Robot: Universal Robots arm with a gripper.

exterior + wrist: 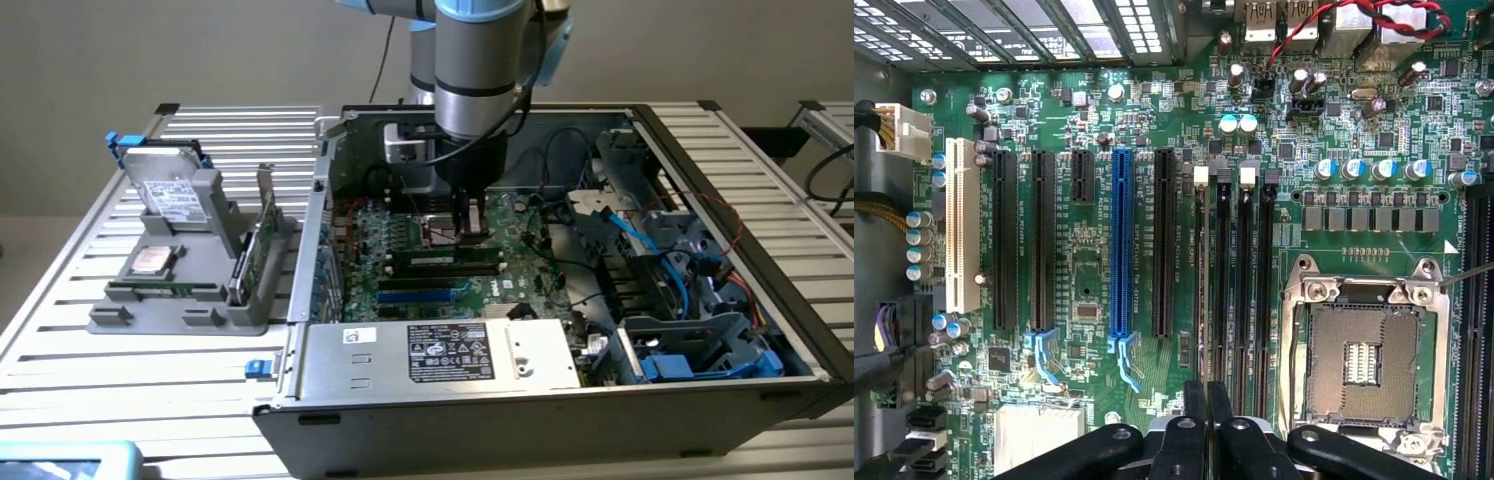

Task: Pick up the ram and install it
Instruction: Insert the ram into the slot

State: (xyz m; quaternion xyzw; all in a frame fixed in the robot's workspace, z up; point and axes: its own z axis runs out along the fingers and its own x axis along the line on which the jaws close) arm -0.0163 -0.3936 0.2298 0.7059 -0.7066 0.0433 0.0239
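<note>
Now jaws grip nothing; four slots (1244,280).

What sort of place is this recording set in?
Probably a robotics lab bench for PC assembly: an open computer case on a slatted metal table, a robot arm reaching into it.

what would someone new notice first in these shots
The eye lands on the big open computer case on the slatted table, with the arm reaching down into it and the gripper low over the green motherboard. On the board, a bright blue slot and the empty processor socket stand out. At the exterior view's left, a grey holder carries a silver hard drive.
</note>
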